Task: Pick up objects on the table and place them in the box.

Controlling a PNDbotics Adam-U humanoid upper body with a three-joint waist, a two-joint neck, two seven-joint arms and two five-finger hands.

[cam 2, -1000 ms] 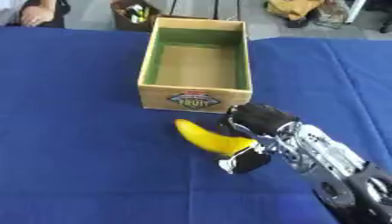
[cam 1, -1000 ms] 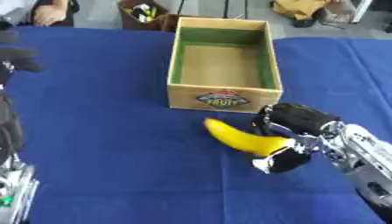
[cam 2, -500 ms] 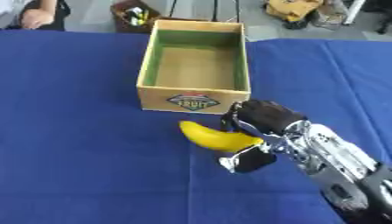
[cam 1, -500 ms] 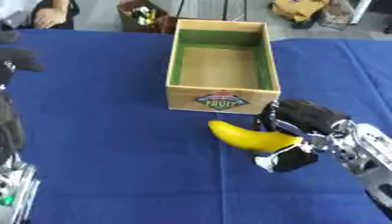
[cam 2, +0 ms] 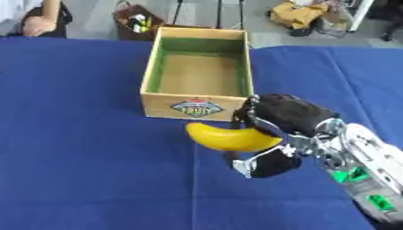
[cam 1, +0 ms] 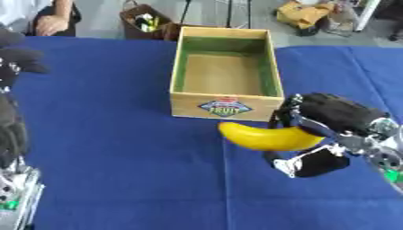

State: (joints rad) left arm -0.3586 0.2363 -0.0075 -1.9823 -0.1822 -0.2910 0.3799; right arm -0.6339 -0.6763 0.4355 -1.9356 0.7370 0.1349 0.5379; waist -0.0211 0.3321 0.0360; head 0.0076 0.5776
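Left eye view gives us the wooden box (cam 1: 226, 74) as our landmark: it stands open-topped on the blue-covered bench (cam 1: 110, 148), with green inner walls, a bare tan floor and a fruit label (cam 1: 226, 108) on its near wall. Just in front of that near wall, toward its right corner, we see the banana (cam 1: 267, 137), yellow and curved, lying roughly level and lifted clear of the cloth. Our right hand (cam 1: 319, 134) comes in from the right of the box and holds the banana: dark fingers (cam 2: 271, 112) curl over its right end from above while the thumb (cam 2: 264, 165) sits beneath, so the fruit is pinched between them. The banana's left tip points past the middle of the box's front wall and appears close to the wall, though we cannot tell whether it touches. Nothing shows inside the box. Our left arm (cam 1: 12, 121) shows far to the left of the box, along the picture's edge; we cannot make out how its fingers stand. Beyond the far wall of the box, off the bench, sits a dark bag (cam 1: 145, 22) on the floor.
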